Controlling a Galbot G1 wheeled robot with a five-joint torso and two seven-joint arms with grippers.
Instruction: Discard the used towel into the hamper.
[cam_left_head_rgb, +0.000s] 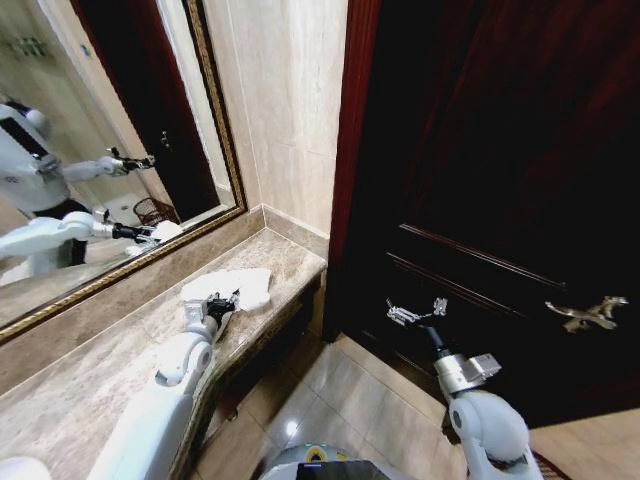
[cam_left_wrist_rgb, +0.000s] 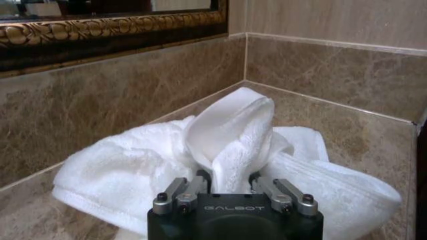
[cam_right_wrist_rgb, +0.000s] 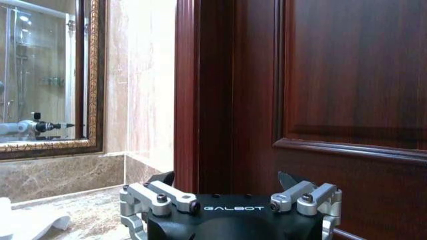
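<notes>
Marble lines this bathroom: a beige-brown counter (cam_left_head_rgb: 90, 370) runs under a gilt-framed mirror (cam_left_head_rgb: 100, 150), ending at a corner beside a dark wooden door (cam_left_head_rgb: 500, 200) with a brass handle (cam_left_head_rgb: 585, 315). On the counter near that corner lies the towel (cam_left_head_rgb: 235, 288), white terry cloth, rumpled, with one fold standing up as a peak. The left wrist view shows that peak (cam_left_wrist_rgb: 233, 130) rising between the fingers of the left gripper (cam_left_wrist_rgb: 233, 187), which are closed in on it, pinching the cloth while the rest of the towel spreads on the marble to either side. From the head view the left arm stretches forward along the counter, its gripper (cam_left_head_rgb: 222, 303) at the towel's near edge. That view's mirror also reflects the robot and a small dark wire hamper (cam_left_head_rgb: 155, 211) on the floor at its right side. The right arm is raised in front of the door, wrist bent upward, and its gripper (cam_left_head_rgb: 418, 312) is spread wide and holds nothing; the right wrist view shows its fingers (cam_right_wrist_rgb: 160, 195) apart against the door panel, with a corner of the towel (cam_right_wrist_rgb: 30, 222) at the edge.
</notes>
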